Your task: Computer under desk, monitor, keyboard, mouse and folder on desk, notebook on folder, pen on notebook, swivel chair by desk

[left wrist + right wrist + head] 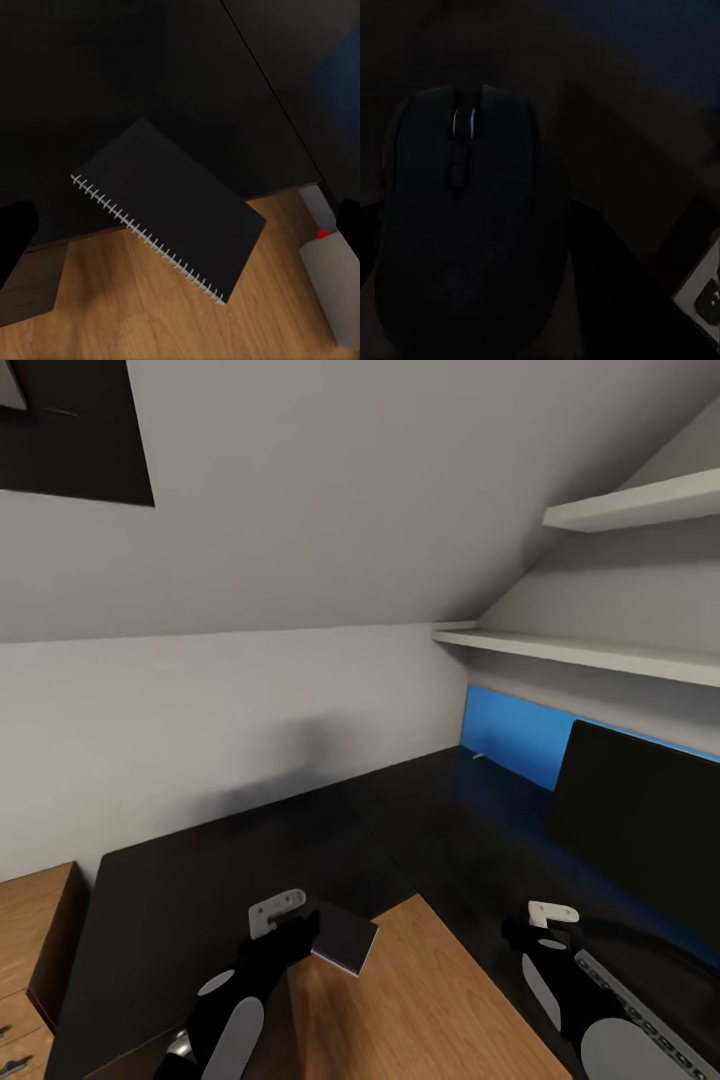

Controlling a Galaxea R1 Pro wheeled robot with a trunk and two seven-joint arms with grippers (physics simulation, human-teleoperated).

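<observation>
1. The left gripper (300, 932) is open and empty above a black spiral notebook (345, 943). The book hangs past the front edge of the desk (250, 860), over the bare wood floor (430, 1000). In the left wrist view the notebook (169, 210) tilts, half over the desk (150, 75) and half over the floor (150, 315).

2. If the gripper bumps it, I think the notebook can slip and fall on the floor, away from the desk.

3. The right gripper (545, 940) is over the desk, close to the keyboard (640, 1015) and in front of the monitor (640, 830). In the right wrist view a dark mouse (472, 225) sits right between the fingers. It looks held, but the picture is too dark to be sure.

4. If the right arm swings toward the back of the desk, it could bump the monitor and tip it.

5. If the mouse comes down on the keyboard, it lands in the wrong spot. It should go on the desk beside the keyboard.

6. I see no folder on the desk, so the notebook has nothing to sit on yet.
</observation>
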